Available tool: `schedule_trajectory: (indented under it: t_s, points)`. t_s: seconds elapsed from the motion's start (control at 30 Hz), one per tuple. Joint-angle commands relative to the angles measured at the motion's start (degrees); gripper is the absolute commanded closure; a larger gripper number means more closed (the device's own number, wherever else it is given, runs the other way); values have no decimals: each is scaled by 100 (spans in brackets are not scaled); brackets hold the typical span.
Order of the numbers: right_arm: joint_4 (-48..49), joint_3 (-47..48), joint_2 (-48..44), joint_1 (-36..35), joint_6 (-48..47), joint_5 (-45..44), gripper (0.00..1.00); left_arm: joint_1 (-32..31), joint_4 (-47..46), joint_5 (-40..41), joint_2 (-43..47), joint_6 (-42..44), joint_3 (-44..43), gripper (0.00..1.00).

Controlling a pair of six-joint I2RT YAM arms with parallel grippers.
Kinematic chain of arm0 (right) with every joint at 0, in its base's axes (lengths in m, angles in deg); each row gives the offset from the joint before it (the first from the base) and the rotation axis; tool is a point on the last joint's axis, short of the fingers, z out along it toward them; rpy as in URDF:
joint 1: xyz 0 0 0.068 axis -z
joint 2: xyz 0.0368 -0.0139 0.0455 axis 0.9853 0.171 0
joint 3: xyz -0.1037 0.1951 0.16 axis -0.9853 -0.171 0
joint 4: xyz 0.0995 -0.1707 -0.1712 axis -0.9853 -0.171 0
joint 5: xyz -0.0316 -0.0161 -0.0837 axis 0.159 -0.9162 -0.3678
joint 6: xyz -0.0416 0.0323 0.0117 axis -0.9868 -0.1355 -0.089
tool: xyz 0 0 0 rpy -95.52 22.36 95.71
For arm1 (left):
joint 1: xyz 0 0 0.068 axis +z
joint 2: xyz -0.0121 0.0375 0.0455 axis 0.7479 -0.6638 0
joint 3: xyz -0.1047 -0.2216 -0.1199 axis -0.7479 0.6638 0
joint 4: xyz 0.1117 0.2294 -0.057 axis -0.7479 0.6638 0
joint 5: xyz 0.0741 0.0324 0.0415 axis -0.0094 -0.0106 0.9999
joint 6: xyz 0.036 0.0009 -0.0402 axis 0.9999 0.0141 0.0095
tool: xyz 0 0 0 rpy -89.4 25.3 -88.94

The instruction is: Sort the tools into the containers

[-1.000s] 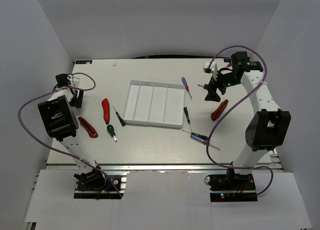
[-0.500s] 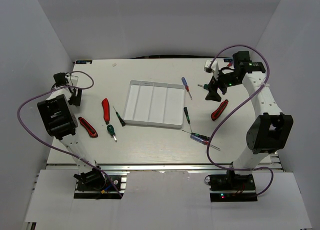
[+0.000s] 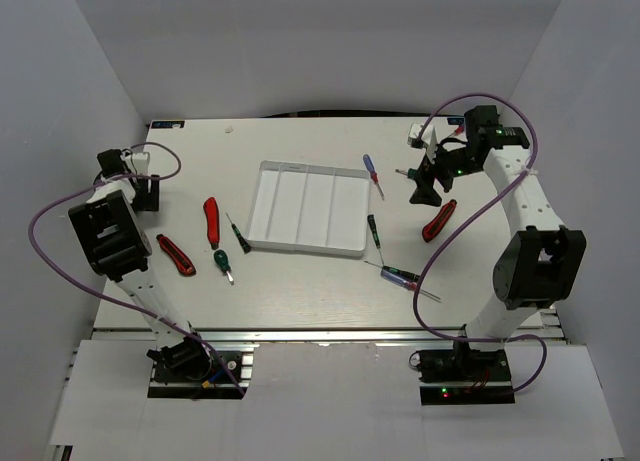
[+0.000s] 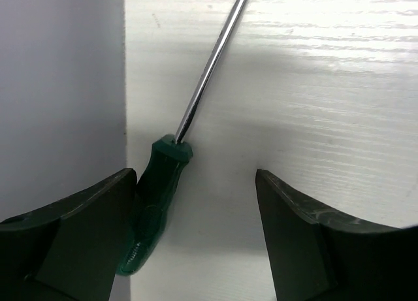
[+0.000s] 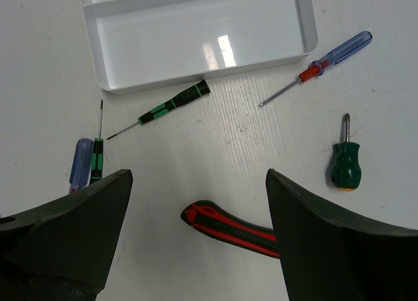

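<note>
The green screwdriver (image 4: 153,203) you're after lies at the far left edge of the table (image 4: 313,85), its handle close beside the side wall (image 4: 59,85) and its shaft running away from the camera. Your left gripper (image 4: 194,177) stands wide open with nothing in it. The handle sits right against the left finger (image 4: 78,236), not midway between the two. Close from here and I'd expect the left finger to shove the round handle sideways until it rolls out, or you pinch only its tail end. Centring means moving towards the wall, where there is little room, so the left finger may scrape it.

In the top view the white tray (image 3: 258,209) sits well apart and its four compartments look empty. A red-handled tool (image 3: 211,221) lies in between, and a loosely held screwdriver could sag and clip it on the way over.

Your right gripper (image 5: 199,177) is also wide open and empty, above the red-and-black tool (image 5: 225,226). Part of that tool is hidden under the gripper, so a blind descent may catch one end only
</note>
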Motion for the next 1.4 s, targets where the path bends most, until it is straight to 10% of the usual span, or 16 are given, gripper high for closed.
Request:
schedule_trajectory:
  t_s: [0.0,0.67,0.87,1.0,1.37]
  points:
    - [139,-110,-273,13,62,184,11,-5,377,-537,-64,-159,232,16]
    - [649,-849,-747,118,1,421,11,-14,1027,-1144,-195,-1688,777,49]
    - [868,-1218,-993,241,44,544,11,-22,1115,-1390,-485,-2075,549,67]
    - [1122,-1586,-1230,241,132,641,10,-14,1133,-1689,-424,-2295,330,99]
    - [1852,-2176,-1583,250,633,904,11,-303,1019,-2655,744,-3059,407,100]
